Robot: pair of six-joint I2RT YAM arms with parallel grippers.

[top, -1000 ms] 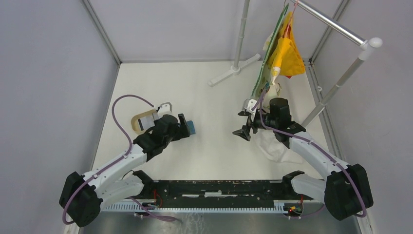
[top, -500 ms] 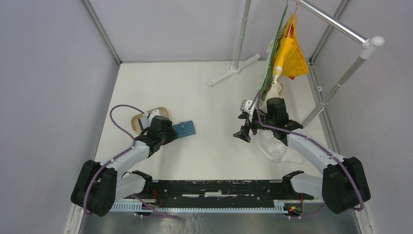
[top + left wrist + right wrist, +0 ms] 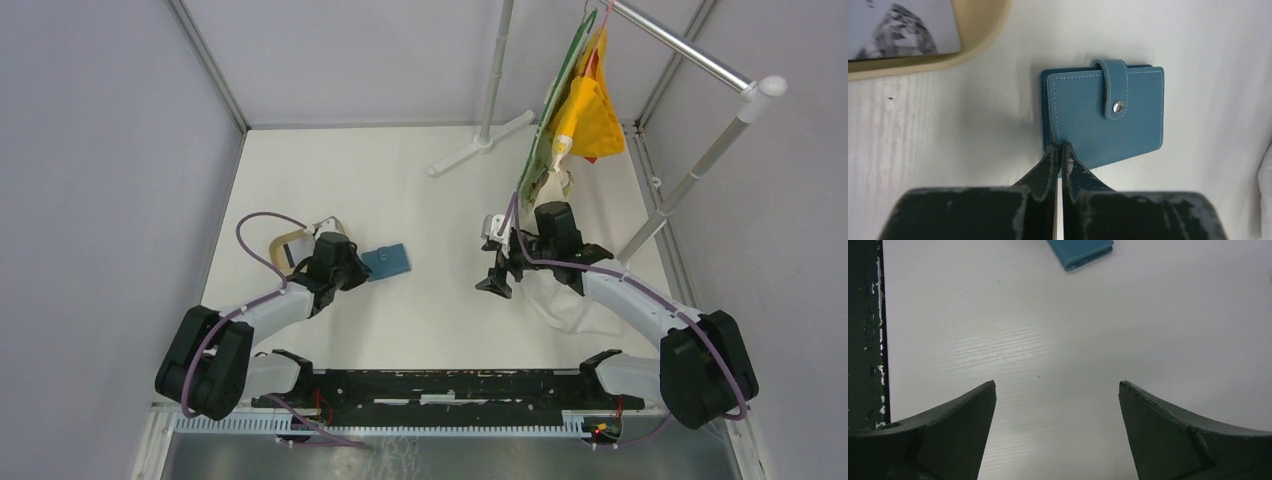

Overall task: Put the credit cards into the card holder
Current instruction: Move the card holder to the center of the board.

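With the card holder [image 3: 1105,117] snapped shut and a credit card [image 3: 898,25] waiting at its 10 o'clock, left fingers [image 3: 1048,167] are meeting at its 8 o'clock edge, right fingers [image 3: 948,430] hanging apart.

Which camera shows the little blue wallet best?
The left wrist view: the blue wallet fills the middle, closed, its strap and round snap clear. The top external view shows it only as a small blue patch. The right wrist view catches just one corner at the top edge.
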